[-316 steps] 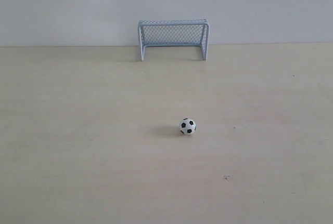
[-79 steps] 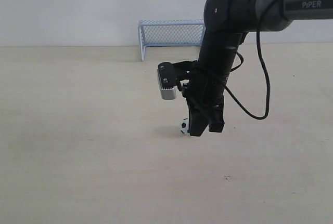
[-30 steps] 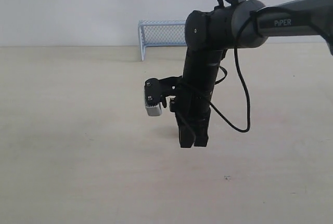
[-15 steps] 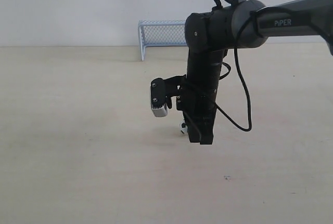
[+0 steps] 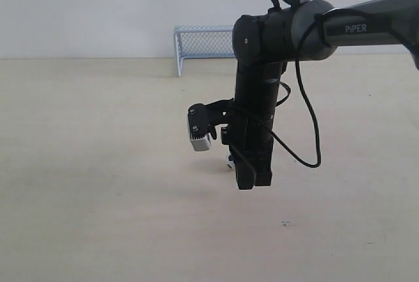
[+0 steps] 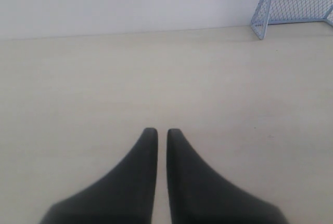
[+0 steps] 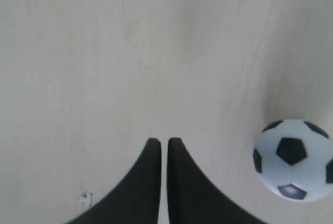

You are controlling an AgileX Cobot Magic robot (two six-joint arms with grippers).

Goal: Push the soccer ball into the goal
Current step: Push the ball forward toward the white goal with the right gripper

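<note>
The right gripper [image 5: 253,182] hangs from its dark arm and points straight down over the pale worktop [image 5: 98,177], near the middle of the exterior view. Its two black fingers [image 7: 148,182] are closed against each other, with only a thin slit between them, and they grip nothing. The soccer ball [image 7: 292,160] lies on the worktop just beside these fingers but does not touch them: in the right wrist view, a strip of bare worktop shows between the ball and the nearer finger. In the exterior view the arm covers almost all of the ball, and only a small white and black edge shows at the left of the fingers. I cannot tell whether the fingertips touch the worktop. The goal [image 5: 201,41] stands upright at the far edge of the worktop, before the pale wall and well apart from the ball; the arm hides its right part. The left gripper [image 6: 157,131] shows only in its own wrist view, where its fingers are also closed and empty above bare worktop, far from the goal.
</note>
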